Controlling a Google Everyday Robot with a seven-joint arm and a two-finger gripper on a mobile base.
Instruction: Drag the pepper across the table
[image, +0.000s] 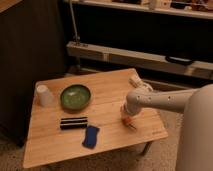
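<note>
Near the table (60, 142) edge, the hand (127, 118) is clamped on the pepper (130, 122)

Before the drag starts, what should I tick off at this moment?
1. Tool shut and lowered over the table's right side: ok.
2. Small orange tapered pepper at the tool's tip: ok.
3. Pepper firmly pinched: cannot tell.
4. Pepper down on the light wooden plank table: ok.
5. Blue oblong sponge apart from the pepper, to its left: ok.
</note>
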